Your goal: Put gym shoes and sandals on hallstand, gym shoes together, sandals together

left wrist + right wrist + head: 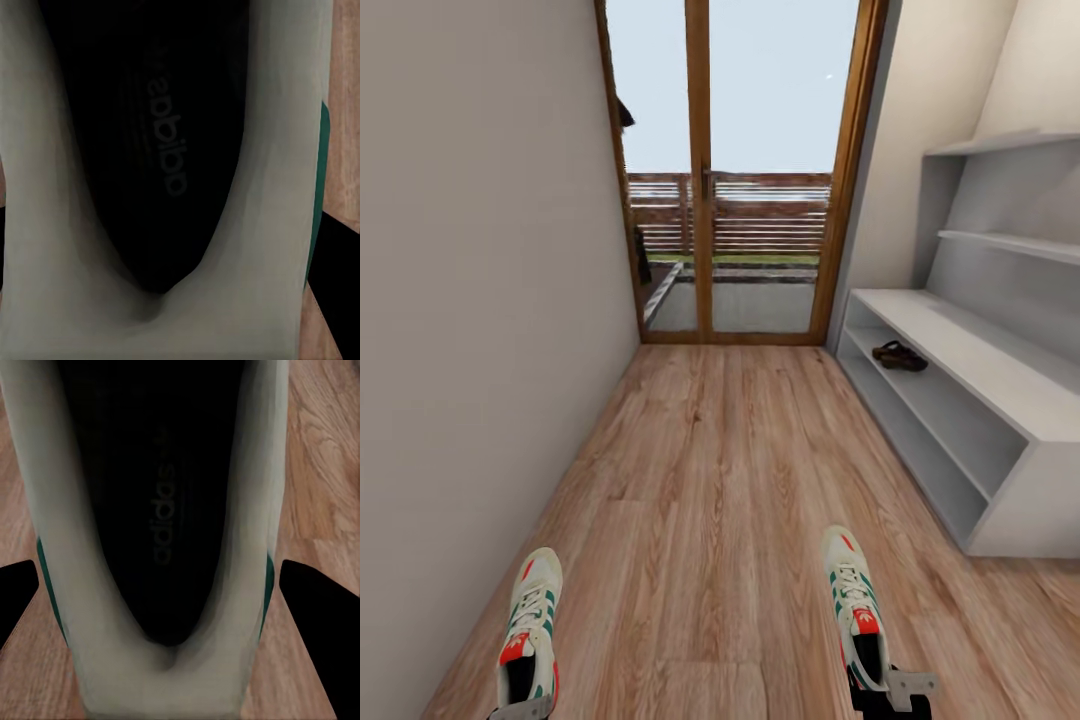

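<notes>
Two white low gym shoes with green side stripes and red-orange tongue patches show low in the head view, toes pointing down the corridor: the left gym shoe (pixel 528 628) near the pale wall, the right gym shoe (pixel 855 608) toward the rack side. Each is held at its heel. The left gripper (pixel 520 711) shows as a grey sliver at the left shoe's heel; in the left wrist view the shoe's dark insole (pixel 161 142) and white collar sit between dark fingers (pixel 337 285), clasped around the heel. The right gripper (pixel 890 692) closes on the right shoe's heel likewise; in the right wrist view black fingers (pixel 319 622) flank the white heel collar (pixel 169 675).

Below lies the light brown wood-plank corridor floor (pixel 710 480). At the right stands the pale-grey hallstand with open shoe shelves (pixel 1010 400); one pair of brown thong sandals (pixel 900 356) lies on its upper shoe shelf, near the far end. Beyond is a wood-framed glass door (pixel 705 170)
</notes>
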Tool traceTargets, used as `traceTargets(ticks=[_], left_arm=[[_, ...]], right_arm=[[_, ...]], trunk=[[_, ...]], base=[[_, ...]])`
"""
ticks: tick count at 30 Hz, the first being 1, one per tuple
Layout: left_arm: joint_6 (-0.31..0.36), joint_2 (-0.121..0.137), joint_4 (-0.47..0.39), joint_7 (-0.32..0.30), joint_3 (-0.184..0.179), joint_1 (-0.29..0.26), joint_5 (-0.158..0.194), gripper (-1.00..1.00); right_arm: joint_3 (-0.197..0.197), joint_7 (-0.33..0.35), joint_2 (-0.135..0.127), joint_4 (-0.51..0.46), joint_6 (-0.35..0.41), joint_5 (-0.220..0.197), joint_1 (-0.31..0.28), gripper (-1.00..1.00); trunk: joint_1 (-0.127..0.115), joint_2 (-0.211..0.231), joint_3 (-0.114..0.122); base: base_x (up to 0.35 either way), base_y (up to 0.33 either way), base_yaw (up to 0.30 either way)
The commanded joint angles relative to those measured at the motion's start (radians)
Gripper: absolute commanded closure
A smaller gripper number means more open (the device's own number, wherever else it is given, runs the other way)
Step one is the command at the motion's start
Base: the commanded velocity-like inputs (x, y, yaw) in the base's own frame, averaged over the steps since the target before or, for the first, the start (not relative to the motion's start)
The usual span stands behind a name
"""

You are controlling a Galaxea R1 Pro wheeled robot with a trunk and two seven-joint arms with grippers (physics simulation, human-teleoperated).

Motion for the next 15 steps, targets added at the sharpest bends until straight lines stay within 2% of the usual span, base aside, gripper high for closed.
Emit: traceTargets(ticks=[1, 15], left_arm=[[-0.003, -0.001, 0.001, -0.009, 0.008, -0.001, -0.005, 1.0], [-0.003, 0.0, 0.001, -0.008, 0.009, -0.001, -0.005, 1.0]], right_arm=[[-0.005, -0.003, 0.001, 0.001, -0.003, 0.01, -0.001, 1.0], [-0.005, -0.003, 0.001, 0.003, -0.003, 0.01, -0.001, 1.0]], trunk=[[0.0, 0.0, -0.001], [0.0, 0.0, -0.001]], base=[[0.338, 0.0, 0.0], [0.34, 0.0, 0.0]])
